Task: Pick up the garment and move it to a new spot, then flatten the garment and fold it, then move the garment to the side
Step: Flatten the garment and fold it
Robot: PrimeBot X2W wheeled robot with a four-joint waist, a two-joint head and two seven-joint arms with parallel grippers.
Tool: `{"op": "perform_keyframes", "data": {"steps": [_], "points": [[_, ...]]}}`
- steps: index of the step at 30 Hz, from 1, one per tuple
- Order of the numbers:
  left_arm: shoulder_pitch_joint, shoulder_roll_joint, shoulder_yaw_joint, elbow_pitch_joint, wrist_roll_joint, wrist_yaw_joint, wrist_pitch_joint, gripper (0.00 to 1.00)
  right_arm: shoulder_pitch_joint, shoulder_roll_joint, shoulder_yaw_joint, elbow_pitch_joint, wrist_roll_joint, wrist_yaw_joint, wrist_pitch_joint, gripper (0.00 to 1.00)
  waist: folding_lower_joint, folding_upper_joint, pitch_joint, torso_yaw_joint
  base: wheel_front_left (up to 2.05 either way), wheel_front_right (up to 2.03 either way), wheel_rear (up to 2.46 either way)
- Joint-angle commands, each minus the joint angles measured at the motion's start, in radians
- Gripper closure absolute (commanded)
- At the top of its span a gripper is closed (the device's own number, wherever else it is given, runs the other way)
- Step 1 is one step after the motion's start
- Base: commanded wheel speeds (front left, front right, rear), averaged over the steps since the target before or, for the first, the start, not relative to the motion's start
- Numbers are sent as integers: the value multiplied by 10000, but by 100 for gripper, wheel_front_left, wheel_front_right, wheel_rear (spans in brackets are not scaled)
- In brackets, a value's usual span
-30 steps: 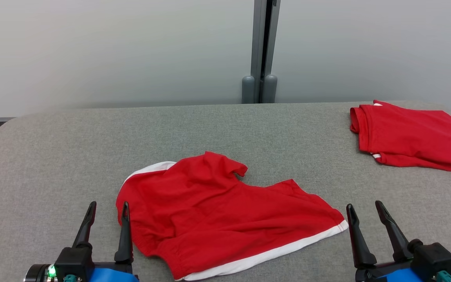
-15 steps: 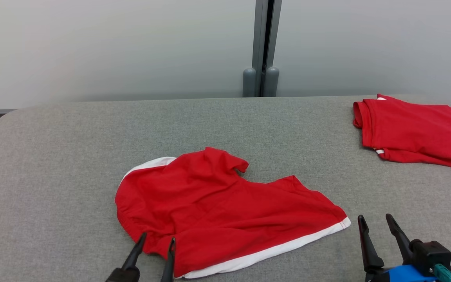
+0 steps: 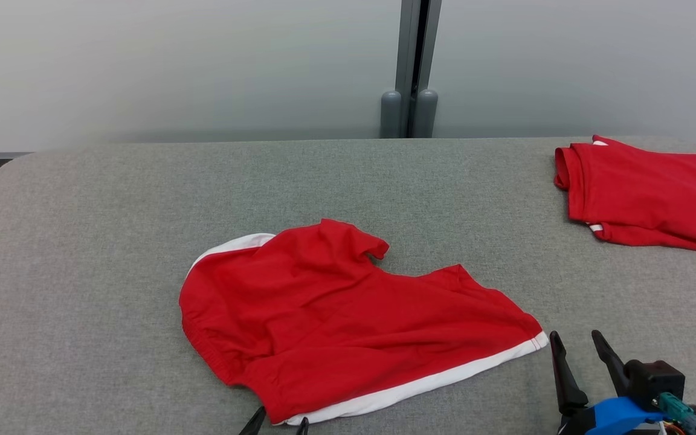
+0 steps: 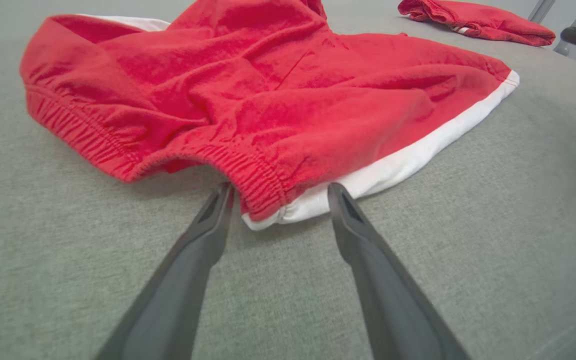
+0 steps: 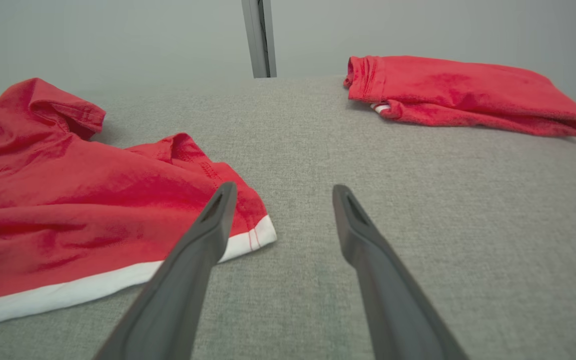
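Note:
The garment [image 3: 348, 320] is a pair of red shorts with a white side stripe, lying rumpled in the middle of the grey table [image 3: 82, 241]. My left gripper [image 3: 280, 424] is open at the near edge. In the left wrist view its fingers straddle the waistband corner of the garment [image 4: 268, 90], with the left gripper [image 4: 280, 189] low over the table. My right gripper [image 3: 574, 336] stands open just right of the garment's striped hem corner. The right wrist view shows the right gripper [image 5: 284, 187] with bare table between its fingers and the garment [image 5: 68, 210] to its left.
A second red garment [image 3: 644, 199], folded, lies at the table's far right; it appears as the folded garment [image 5: 468, 92] in the right wrist view. A grey post [image 3: 411, 66] stands behind the table against the pale wall.
My left gripper has moved right along the near edge, from beside the waistband to the garment's near corner. The head camera has shifted a little. The garment has not moved.

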Motion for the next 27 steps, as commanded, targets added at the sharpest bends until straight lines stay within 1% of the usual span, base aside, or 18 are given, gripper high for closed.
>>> {"op": "perform_keyframes", "data": {"steps": [1, 6, 12, 19, 22, 27], "points": [[-284, -11, -130, 97, -151, -8, -24, 0, -194, -15, 61, 200, 43, 1, -1, 0, -1, -1, 10, -4, 0, 0, 0], [-782, -70, -695, 663, -430, -9, -24, 0, -537, -2, 205, 908, 158, 1, -1, 0, -1, -1, 39, 5, 0, 0, 0], [-1264, -43, -1079, 1122, -723, -9, -24, 0, -1046, -34, 419, 1757, 337, 1, -2, 0, -1, -1, 152, 28, 0, 0, 0], [-1606, 56, -1380, 1323, -909, -10, -24, 0, -1644, -185, 701, 2775, 612, 1, -4, 0, -1, -1, 367, 175, 0, 0, 0], [-1684, 89, -1466, 1318, -972, -10, -24, 0, -1913, -203, 699, 3319, 684, 1, 0, 0, -1, -1, 457, 236, 0, 0, 0], [-1771, 98, -1544, 1288, -1046, -10, -24, 0, -2191, -144, 918, 3817, 842, 3, 10, 0, -1, -1, 622, 341, 0, 0, 0]]}}
